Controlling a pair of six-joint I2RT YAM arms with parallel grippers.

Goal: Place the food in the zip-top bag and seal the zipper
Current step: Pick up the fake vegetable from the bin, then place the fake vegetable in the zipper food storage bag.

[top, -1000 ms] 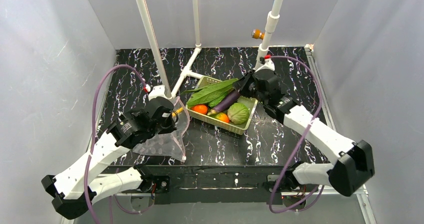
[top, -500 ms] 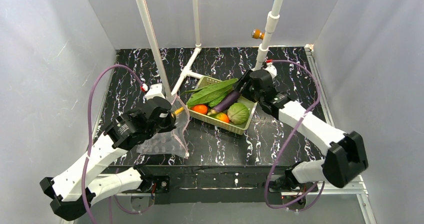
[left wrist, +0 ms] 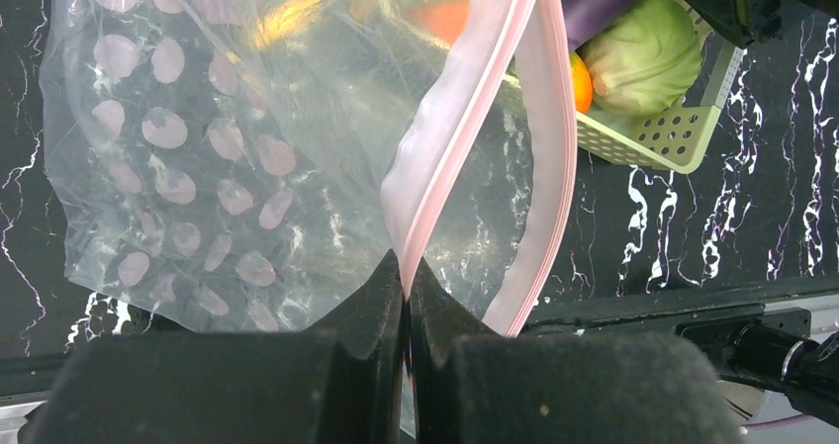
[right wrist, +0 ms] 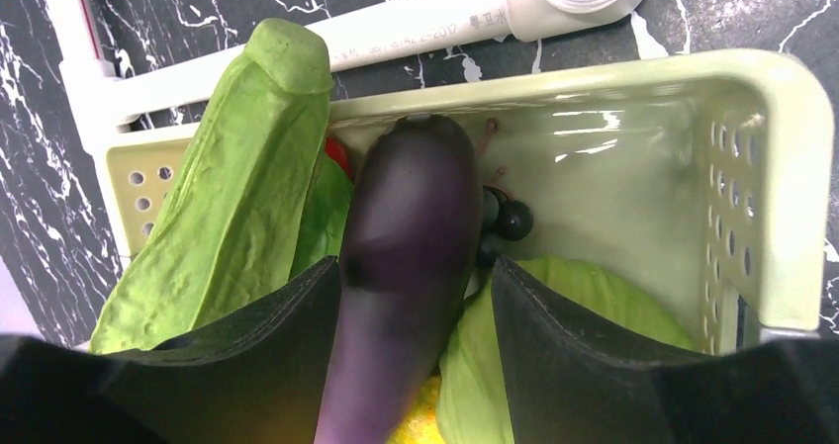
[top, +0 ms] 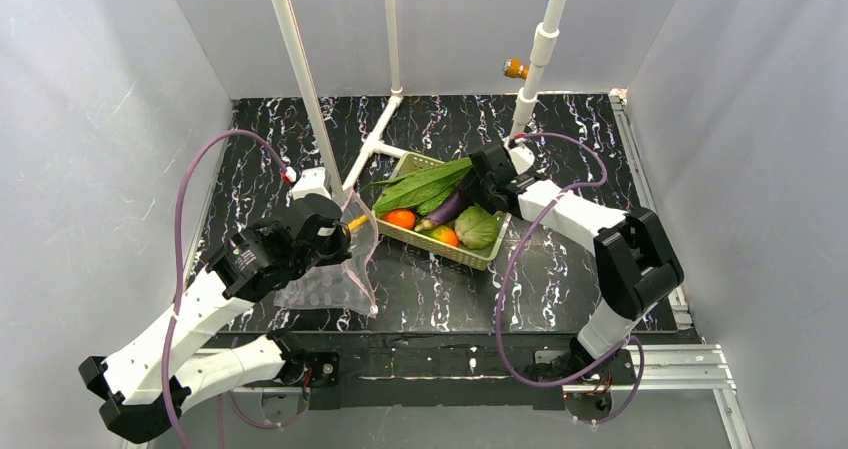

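Note:
The clear dotted zip-top bag hangs from my left gripper, left of the basket. In the left wrist view my left gripper is shut on the pinkish zipper, and the bag's mouth gapes open. The dark-purple eggplant lies in the pale yellow-green basket beside the green leaves and the cabbage. My right gripper is down in the basket. In the right wrist view it is open, its jaws either side of the eggplant; a gap shows at the right finger.
Two orange fruits also lie in the basket. White pipe posts rise behind it, with a pipe base on the table. Grey walls close in left, right and back.
My right arm swung left and reached down into the basket, bringing its open jaws around the eggplant's far end. My left gripper kept its hold; the bag shifted slightly.

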